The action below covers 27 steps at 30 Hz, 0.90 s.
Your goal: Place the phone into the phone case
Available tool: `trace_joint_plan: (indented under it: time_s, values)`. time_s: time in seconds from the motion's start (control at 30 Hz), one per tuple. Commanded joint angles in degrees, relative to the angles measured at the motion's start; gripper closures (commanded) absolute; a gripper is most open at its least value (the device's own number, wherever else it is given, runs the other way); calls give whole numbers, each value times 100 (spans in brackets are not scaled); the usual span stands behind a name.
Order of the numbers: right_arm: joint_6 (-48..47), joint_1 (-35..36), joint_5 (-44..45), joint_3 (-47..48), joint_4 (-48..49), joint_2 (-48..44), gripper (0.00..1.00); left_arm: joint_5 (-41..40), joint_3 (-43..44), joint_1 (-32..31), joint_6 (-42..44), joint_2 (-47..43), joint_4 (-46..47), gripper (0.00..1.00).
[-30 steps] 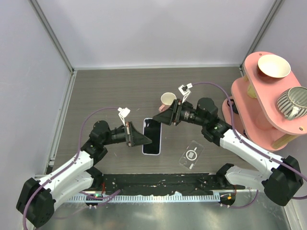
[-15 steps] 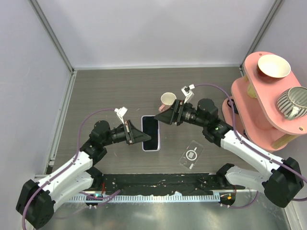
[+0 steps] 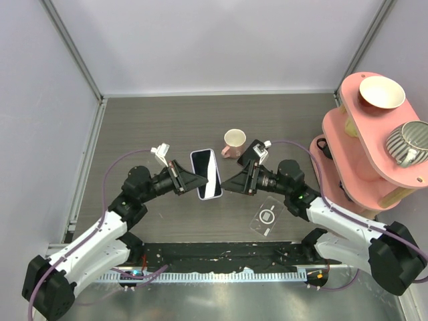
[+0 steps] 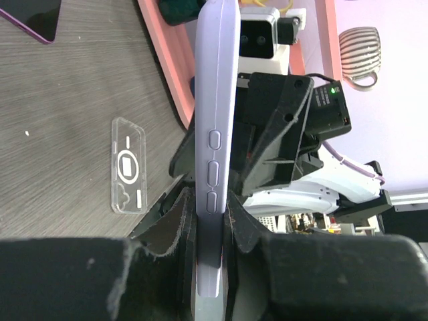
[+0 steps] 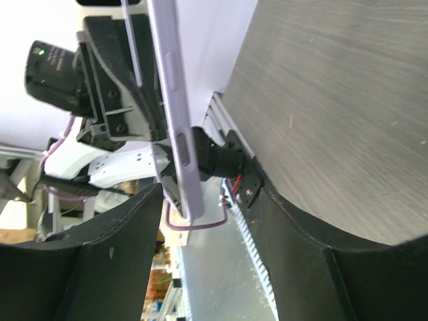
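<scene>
Lavender phone (image 3: 206, 174) pinched in left end effector (image 3: 197, 184), right end effector (image 3: 227, 186) parted

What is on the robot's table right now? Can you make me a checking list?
Surface: dark wood-grain table.
Job's things: lilac-edged black-screen phone held off the table; clear plastic phone case with a ring mark lying flat, apart from both hands.
Clutter: small pink mug behind the phone; pink three-tier rack at the right, carrying a cream bowl and a striped cup.
Hands: left hand shut on the phone's edge; right hand open at its other edge.
Cables: purple cables loop along both arms.
Surroundings: pale walls.
</scene>
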Motion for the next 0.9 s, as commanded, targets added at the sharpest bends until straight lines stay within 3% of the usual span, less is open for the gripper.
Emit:
trace_joint_plan:
  time_s: [0.0, 0.23, 0.47, 0.57, 0.6, 0.7, 0.87]
  values:
    - [696, -12, -548, -193, 1889, 137, 36, -120, 126, 23, -267, 141, 782, 100]
    - [1091, 5, -671, -553, 2788, 488, 45, -216, -58, 23, -312, 325, 1028, 100]
    - [1276, 40, -786, -616, 3333, 813, 45, -138, -164, 23, -452, 527, 1476, 100]
    - [1294, 40, -803, -607, 3421, 814, 56, -146, -173, 23, -435, 536, 1495, 100]
    - [1285, 40, -794, -616, 3422, 788, 70, -155, -164, 23, -417, 545, 1451, 100]
    - [1268, 40, -750, -616, 3422, 726, 97, -164, -120, 23, -251, 580, 1206, 100]
    - [804, 49, -557, -441, 2503, 498, 99, -190, 108, 23, 469, 773, 221, 100]
